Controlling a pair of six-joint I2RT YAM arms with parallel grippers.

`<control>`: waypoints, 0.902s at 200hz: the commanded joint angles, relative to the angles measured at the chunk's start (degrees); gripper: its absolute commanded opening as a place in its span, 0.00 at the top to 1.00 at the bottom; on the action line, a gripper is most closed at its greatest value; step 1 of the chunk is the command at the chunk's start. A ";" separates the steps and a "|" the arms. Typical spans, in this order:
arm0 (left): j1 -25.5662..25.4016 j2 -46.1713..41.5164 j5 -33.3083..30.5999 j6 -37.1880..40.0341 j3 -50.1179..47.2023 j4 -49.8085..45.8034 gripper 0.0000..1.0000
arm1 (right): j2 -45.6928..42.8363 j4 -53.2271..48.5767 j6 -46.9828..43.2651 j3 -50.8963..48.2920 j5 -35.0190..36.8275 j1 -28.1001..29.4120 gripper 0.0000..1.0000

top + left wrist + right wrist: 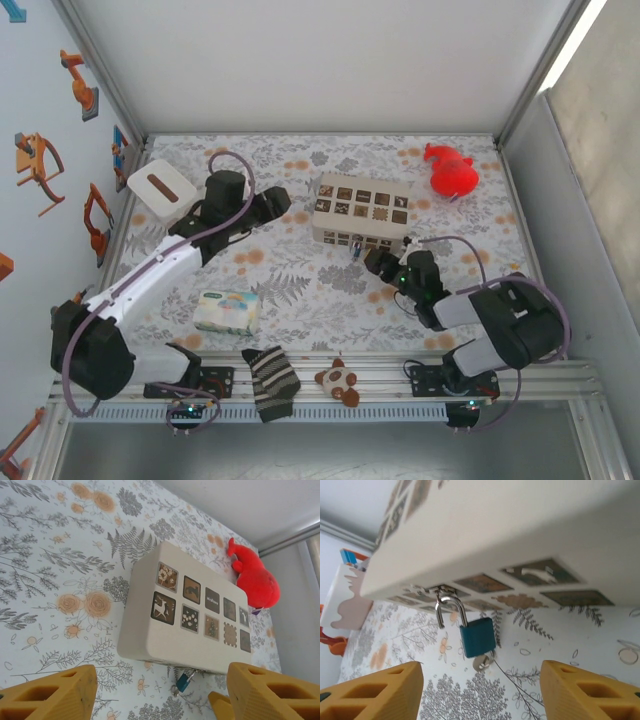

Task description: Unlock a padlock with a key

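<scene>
A small blue padlock (478, 636) hangs by its grey shackle (451, 605) from the clasp on the front of the cream box (495, 525) with brown squares. One shackle leg ends free, outside the body. A silver key (483, 663) sticks in the padlock's underside. My right gripper (482, 695) is open, a little short of the padlock, its yellow fingers (375, 692) on either side. My left gripper (160, 700) is open and empty, hovering left of the box (185, 625), with the padlock (183, 682) ahead of it. From above, the padlock (355, 246) lies between the box (362, 210) and the right gripper (378, 262).
A red plush toy (452, 172) lies at the back right and a white box (160, 188) at the back left. A tissue pack (227, 311), a striped sock (270, 382) and a small plush animal (338, 380) sit along the near edge.
</scene>
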 commanded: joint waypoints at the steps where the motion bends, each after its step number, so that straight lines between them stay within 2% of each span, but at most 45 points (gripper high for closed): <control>1: 1.27 5.59 8.54 3.76 4.45 -0.38 0.32 | -1.98 -2.85 -1.99 2.32 -4.59 -2.60 0.36; 34: 1.62 19.32 15.53 9.92 16.35 -4.12 0.38 | -1.36 -3.81 -2.33 4.45 -8.31 -4.82 0.34; 50: 1.65 25.89 15.71 11.95 21.97 -6.76 0.38 | -0.87 -4.09 -2.31 5.40 -9.60 -5.85 0.33; 74: 1.73 33.00 11.94 14.95 28.07 -11.44 0.34 | 0.15 -4.51 -2.24 6.91 -11.31 -6.93 0.32; 104: 1.79 39.07 15.96 15.45 31.82 -11.53 0.29 | 1.62 -5.78 -2.51 8.75 -12.93 -8.05 0.30; 136: 1.83 41.94 16.93 15.82 31.44 -12.33 0.30 | 3.93 -7.19 -3.72 11.17 -14.47 -9.66 0.29; 180: 1.83 40.73 17.10 15.89 24.19 -11.81 0.33 | 8.15 -10.57 -8.70 16.17 -17.48 -12.45 0.28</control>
